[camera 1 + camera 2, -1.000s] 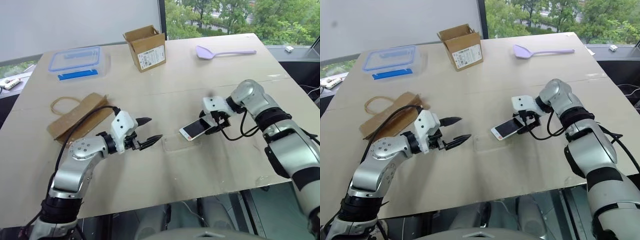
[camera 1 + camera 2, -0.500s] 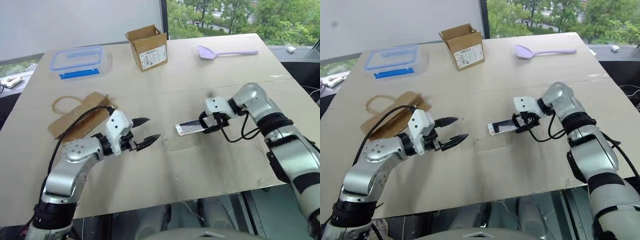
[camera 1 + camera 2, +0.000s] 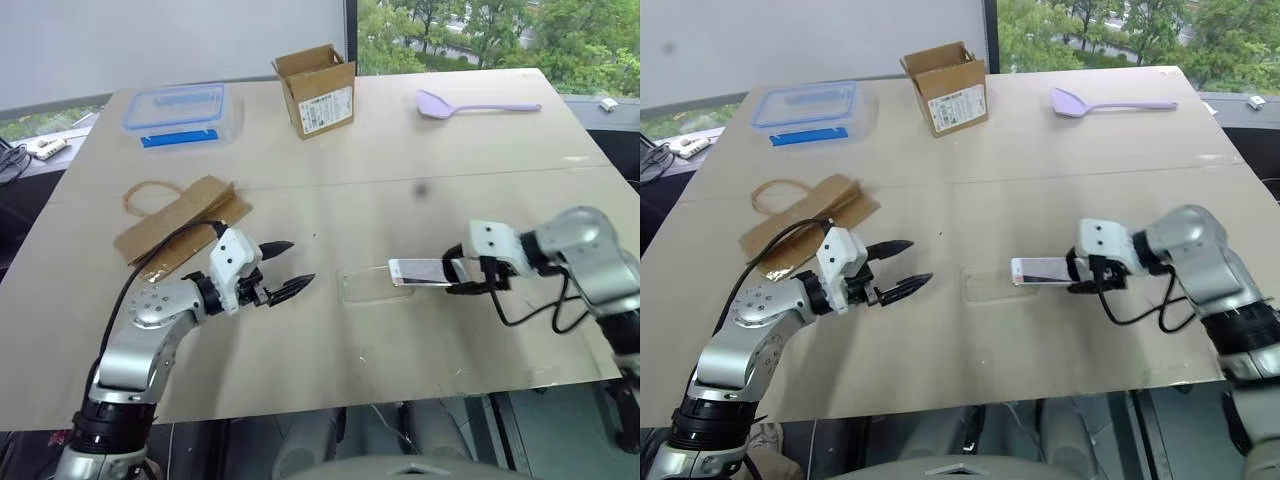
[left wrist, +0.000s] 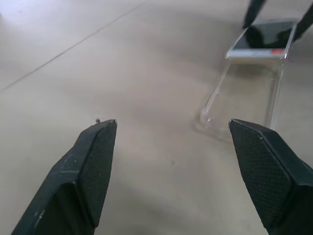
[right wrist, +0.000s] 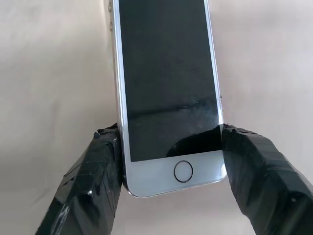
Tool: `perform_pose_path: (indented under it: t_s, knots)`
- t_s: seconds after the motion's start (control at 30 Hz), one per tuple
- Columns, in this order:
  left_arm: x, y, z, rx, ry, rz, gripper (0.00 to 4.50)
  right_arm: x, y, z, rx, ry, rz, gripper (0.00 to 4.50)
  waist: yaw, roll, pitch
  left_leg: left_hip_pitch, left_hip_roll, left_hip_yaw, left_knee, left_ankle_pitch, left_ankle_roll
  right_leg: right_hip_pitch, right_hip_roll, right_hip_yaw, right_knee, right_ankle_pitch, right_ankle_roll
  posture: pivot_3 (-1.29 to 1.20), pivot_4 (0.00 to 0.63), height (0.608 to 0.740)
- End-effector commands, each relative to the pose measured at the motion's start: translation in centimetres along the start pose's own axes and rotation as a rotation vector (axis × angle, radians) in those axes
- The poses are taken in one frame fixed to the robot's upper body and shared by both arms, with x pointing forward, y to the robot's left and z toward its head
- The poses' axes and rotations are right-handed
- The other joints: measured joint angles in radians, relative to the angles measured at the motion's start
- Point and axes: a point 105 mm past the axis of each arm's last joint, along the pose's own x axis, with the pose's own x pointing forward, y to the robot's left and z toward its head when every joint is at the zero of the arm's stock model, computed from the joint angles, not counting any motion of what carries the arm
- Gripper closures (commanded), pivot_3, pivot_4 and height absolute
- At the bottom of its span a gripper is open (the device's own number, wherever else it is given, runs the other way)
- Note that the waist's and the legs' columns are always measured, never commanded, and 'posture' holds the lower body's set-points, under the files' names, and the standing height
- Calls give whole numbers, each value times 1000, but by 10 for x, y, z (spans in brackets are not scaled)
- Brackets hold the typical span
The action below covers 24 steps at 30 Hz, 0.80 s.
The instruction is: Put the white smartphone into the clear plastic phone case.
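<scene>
The white smartphone (image 5: 166, 83) has a black screen and a round home button. My right gripper (image 3: 466, 278) is shut on its home-button end, one finger (image 5: 95, 171) against each long side. It lies nearly level, screen up, and its free end reaches the right end of the clear plastic phone case (image 3: 363, 285). The case lies flat on the table as a faint glinting shell (image 4: 244, 105). My left gripper (image 3: 298, 264) stands open to the left of the case, pointing at it, with nothing between its fingers.
At the back of the tan table (image 3: 330, 360) stand a blue-lidded clear box (image 3: 180, 110), an open cardboard box (image 3: 320, 88) and a lilac spoon (image 3: 470, 103). A brown paper bag with a handle (image 3: 180, 222) lies behind my left arm.
My right gripper has drawn back to the right with the phone and levelled it, so it now sits at the case's right end. The left gripper has moved slightly left, away from the case. The camera has shifted.
</scene>
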Motion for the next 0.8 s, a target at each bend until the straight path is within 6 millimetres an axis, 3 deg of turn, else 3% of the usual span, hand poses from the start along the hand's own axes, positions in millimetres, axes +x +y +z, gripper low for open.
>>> perform_pose_path:
  t_s: [0.03, 0.13, 0.27, 0.43, 0.8]
  knots:
    - [-2, 0, 4, 32, -20, -5, 726, -7, 10, 16, -1, -21, -69, 1887, -3, 0, 0, 1, 0, 1, 0, 0, 0, 0, -1, 1, 1, 0, 0, 0, 150, 740]
    - [0, 2, 1, 38, -18, -15, 726, -4, 21, 20, 89, -58, -75, 1887, -3, 0, 0, 2, 1, 1, 0, 0, 0, 0, -1, 0, 2, 0, 0, 0, 150, 740]
    - [1, 6, -1, 47, -17, -28, 726, -2, 21, 17, 156, -68, -137, 20, 1, 0, 0, 2, 0, 0, 1, 0, 0, 2, 1, 0, 2, 0, 0, 0, 150, 740]
    - [1, 7, -5, 53, -13, -41, 726, 2, 22, 21, 234, -112, -122, 20, 1, -1, 0, 2, 0, 0, 1, 0, 0, 2, 0, -1, 2, 0, 0, 0, 150, 740]
    - [-4, 7, -11, 58, -7, -38, 726, 20, 34, 28, 29, -99, 1, 20, -1, -1, 0, 2, 0, 0, 0, 0, 0, 2, 1, -1, 2, 0, 0, 0, 150, 740]
